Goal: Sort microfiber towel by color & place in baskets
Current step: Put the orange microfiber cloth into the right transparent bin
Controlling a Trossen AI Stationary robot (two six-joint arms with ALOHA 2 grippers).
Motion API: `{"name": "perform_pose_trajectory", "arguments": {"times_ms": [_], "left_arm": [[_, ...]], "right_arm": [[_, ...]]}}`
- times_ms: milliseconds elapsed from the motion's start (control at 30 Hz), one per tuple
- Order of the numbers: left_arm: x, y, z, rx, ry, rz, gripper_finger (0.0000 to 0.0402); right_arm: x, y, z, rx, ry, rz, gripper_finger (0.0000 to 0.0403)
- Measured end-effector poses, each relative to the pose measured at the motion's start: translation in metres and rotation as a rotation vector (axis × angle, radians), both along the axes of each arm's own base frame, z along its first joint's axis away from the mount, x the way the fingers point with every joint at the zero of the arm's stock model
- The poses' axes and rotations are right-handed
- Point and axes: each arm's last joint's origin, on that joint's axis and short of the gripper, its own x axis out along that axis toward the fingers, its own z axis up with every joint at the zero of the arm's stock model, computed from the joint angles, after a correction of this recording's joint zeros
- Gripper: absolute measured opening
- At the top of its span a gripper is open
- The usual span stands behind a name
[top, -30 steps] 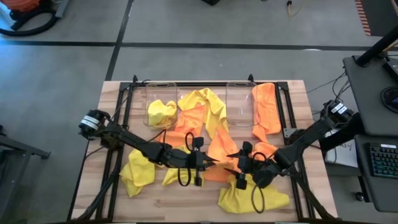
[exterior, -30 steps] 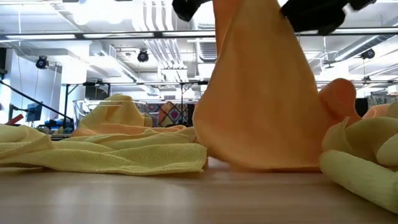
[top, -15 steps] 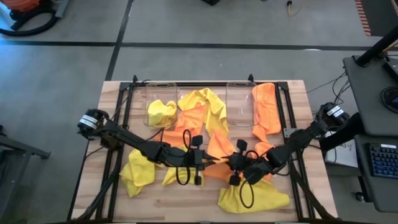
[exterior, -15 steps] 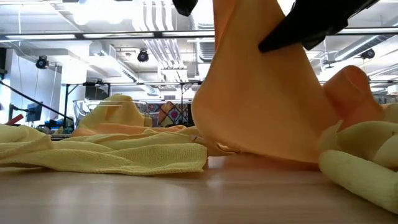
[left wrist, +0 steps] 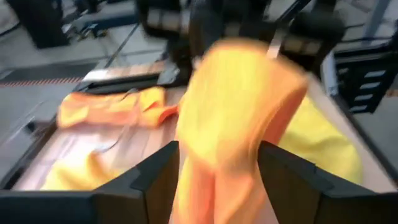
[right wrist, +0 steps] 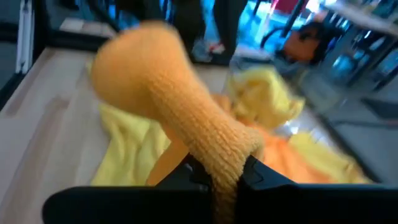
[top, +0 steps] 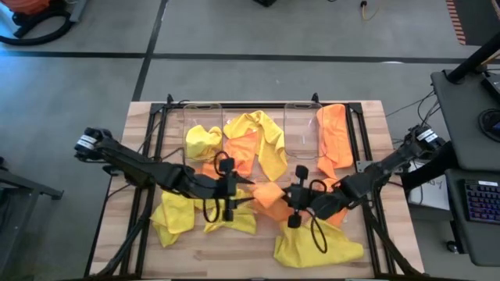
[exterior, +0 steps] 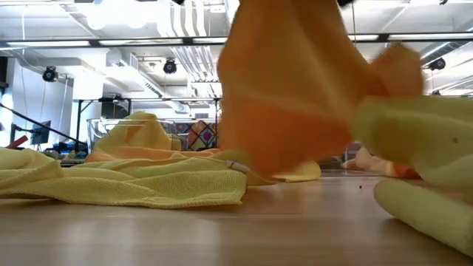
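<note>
Hanging in a bunched fold at the middle of the table, a soft orange microfiber towel (top: 269,193) is pinched at its 3 o'clock end by the right gripper (top: 293,201), whose dark fingers (right wrist: 258,174) are clamped tight on a rope-like twist of the fabric. At the towel's 9 o'clock side the left gripper (top: 234,193) is found just beside the cloth; in the left wrist view its fingers (left wrist: 155,177) are spread apart with the orange fabric between them, not squeezed, so the towel is judged to be carried by the right arm alone. The towel's long axis is laid roughly from 9 to 3 o'clock, between the two tools.

From the held towel, the right-hand clear rectangular plastic basket (top: 301,133) is placed at about 1 o'clock, well apart, with another flat orange towel (top: 333,136) just beside it at its 3 o'clock. The left-hand clear plastic basket (top: 201,131), holding a crumpled yellow towel (top: 201,140), lies at about 11 o'clock. The right arm is judged the nearer one for the right-hand basket.
</note>
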Motion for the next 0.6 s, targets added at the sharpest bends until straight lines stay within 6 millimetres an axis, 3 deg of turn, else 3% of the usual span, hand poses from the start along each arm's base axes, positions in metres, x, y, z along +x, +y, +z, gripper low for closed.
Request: {"name": "perform_pose_trajectory", "arguments": {"times_ms": [267,433,600], "left_arm": [[-0.04,0.019,0.016,-0.007,0.092,0.177,0.0205],[-0.048,0.018,0.017,-0.06,0.097,0.188,0.0205],[-0.05,0.006,0.01,-0.054,0.078,0.236,0.0205]], "right_arm": [[0.006,-0.033,0.06,-0.107,-0.067,-0.094,0.0009],[0.007,-0.057,0.088,-0.309,-0.049,-0.354,0.0009],[0.005,-0.083,0.101,-0.508,0.057,-0.629,0.0009]]}}
